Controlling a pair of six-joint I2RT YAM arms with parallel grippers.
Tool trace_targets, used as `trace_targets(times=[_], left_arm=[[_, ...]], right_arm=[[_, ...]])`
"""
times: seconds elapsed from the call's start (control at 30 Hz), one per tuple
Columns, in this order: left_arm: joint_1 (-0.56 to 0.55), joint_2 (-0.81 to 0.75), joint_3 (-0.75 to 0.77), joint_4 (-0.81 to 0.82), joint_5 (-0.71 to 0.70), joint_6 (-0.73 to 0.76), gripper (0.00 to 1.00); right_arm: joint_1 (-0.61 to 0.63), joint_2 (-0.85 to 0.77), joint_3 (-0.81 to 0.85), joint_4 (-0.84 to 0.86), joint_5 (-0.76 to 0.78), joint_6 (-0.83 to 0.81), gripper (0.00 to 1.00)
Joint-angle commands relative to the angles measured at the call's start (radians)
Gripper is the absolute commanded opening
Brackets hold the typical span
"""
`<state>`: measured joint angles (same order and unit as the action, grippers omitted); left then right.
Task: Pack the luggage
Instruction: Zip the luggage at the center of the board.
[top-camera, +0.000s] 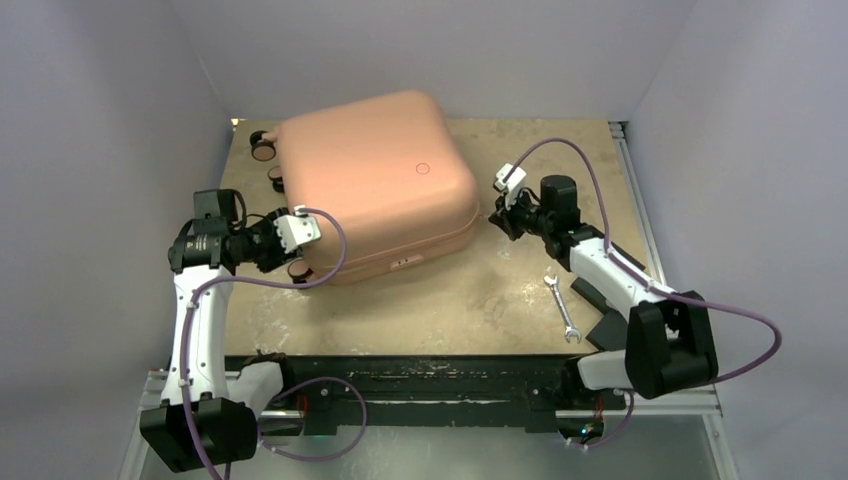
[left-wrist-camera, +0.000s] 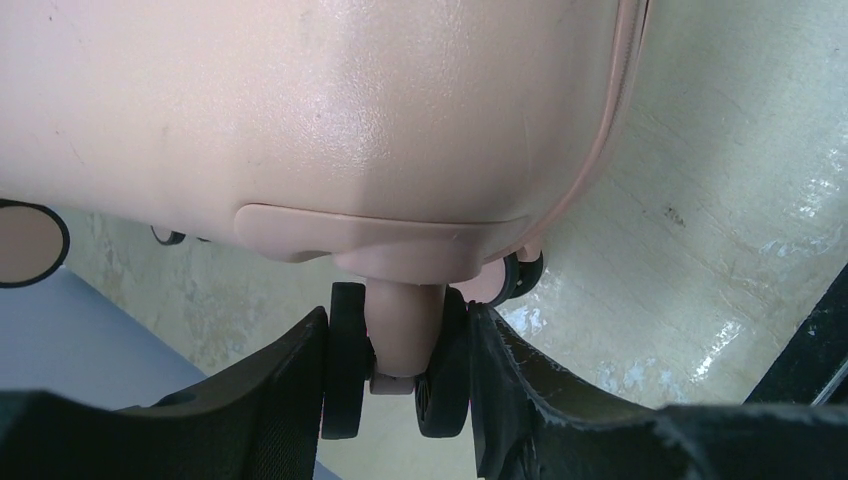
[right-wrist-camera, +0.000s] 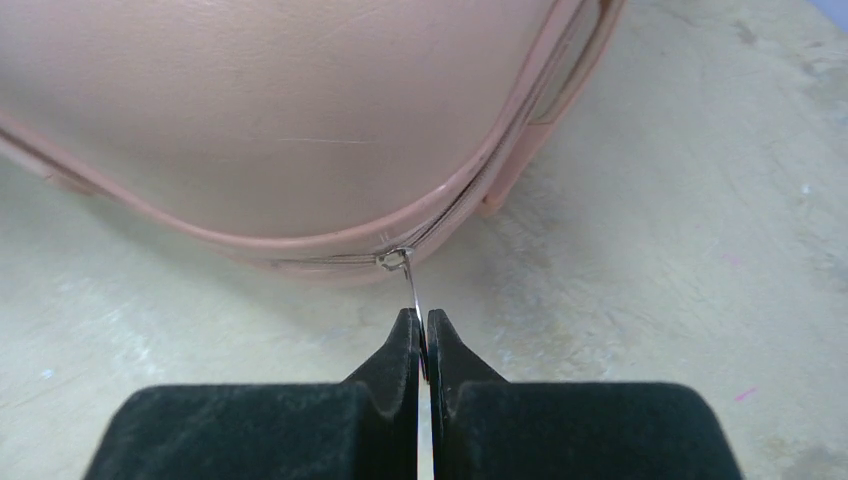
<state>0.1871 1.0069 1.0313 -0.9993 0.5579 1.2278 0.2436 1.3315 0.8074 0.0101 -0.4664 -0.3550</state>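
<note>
Left gripper (left-wrist-camera: 400, 345) clamps a caster wheel (left-wrist-camera: 347, 360) of the pink suitcase (top-camera: 370, 180) between its fingers; right gripper (right-wrist-camera: 421, 335) pinches the zipper pull (right-wrist-camera: 410, 285) at its fingertips.

The luggage (top-camera: 375, 180) lies flat on the bench (top-camera: 450, 300), toward the far left. The left claw (left-wrist-camera: 398, 350) is at its near-left corner, clamped around a wheel (left-wrist-camera: 347, 360) there. The right claw (right-wrist-camera: 421, 335) is at the luggage's right side, pinching the zip pull (right-wrist-camera: 410, 285). A wrench (top-camera: 562, 307) lies on the bench, nearer and to the right, just beside the right arm.
</note>
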Motion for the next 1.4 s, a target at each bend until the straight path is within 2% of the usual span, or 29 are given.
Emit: trace_targets(times=[0.0,0.23,0.53,0.7,0.77,0.8,0.9,0.93,0.97,1.03,1.13,1.23,1.27,1.3,1.37], left_arm=[[0.015,0.006,-0.027,-0.112,-0.076,0.081,0.0],[0.015,0.005,-0.013,-0.165,-0.047,0.131,0.0],[0.015,0.0,-0.01,-0.205,-0.023,0.162,0.0],[0.015,-0.01,-0.016,-0.226,-0.038,0.172,0.0],[0.015,-0.016,-0.022,-0.191,-0.054,0.122,0.0],[0.014,-0.017,-0.024,-0.154,-0.068,0.08,0.03],[0.015,-0.016,-0.014,-0.065,-0.096,-0.041,0.59],[0.016,-0.012,0.012,-0.065,-0.083,-0.058,0.82],[0.018,-0.005,0.042,-0.081,-0.059,-0.064,0.91],[0.02,0.017,0.13,-0.157,0.027,-0.05,0.96],[0.02,0.083,0.317,-0.394,0.143,0.08,0.99],[0.016,0.132,0.47,-0.432,0.208,0.04,0.99],[0.016,0.148,0.516,-0.39,0.223,-0.018,0.99],[0.016,0.166,0.548,-0.293,0.227,-0.143,0.99],[0.017,0.193,0.556,0.042,0.161,-0.478,0.99]], right_arm=[[-0.04,0.059,0.049,0.214,0.359,-0.043,0.0],[0.007,0.17,0.077,0.366,0.463,-0.02,0.0],[0.022,0.355,0.265,0.39,0.468,0.048,0.0],[0.021,0.351,0.266,0.379,0.422,0.09,0.0],[0.02,0.33,0.242,0.384,0.42,0.088,0.0],[0.02,0.317,0.225,0.388,0.416,0.084,0.0],[0.02,0.296,0.201,0.382,0.394,0.081,0.0],[0.02,0.296,0.197,0.377,0.387,0.081,0.0],[0.02,0.297,0.193,0.377,0.381,0.082,0.0],[0.02,0.302,0.19,0.377,0.376,0.082,0.0],[0.02,0.309,0.193,0.382,0.367,0.082,0.0],[0.02,0.317,0.211,0.37,0.349,0.083,0.0],[0.02,0.319,0.214,0.37,0.344,0.084,0.0],[0.02,0.321,0.217,0.371,0.339,0.085,0.0],[0.02,0.327,0.22,0.374,0.332,0.089,0.0]])
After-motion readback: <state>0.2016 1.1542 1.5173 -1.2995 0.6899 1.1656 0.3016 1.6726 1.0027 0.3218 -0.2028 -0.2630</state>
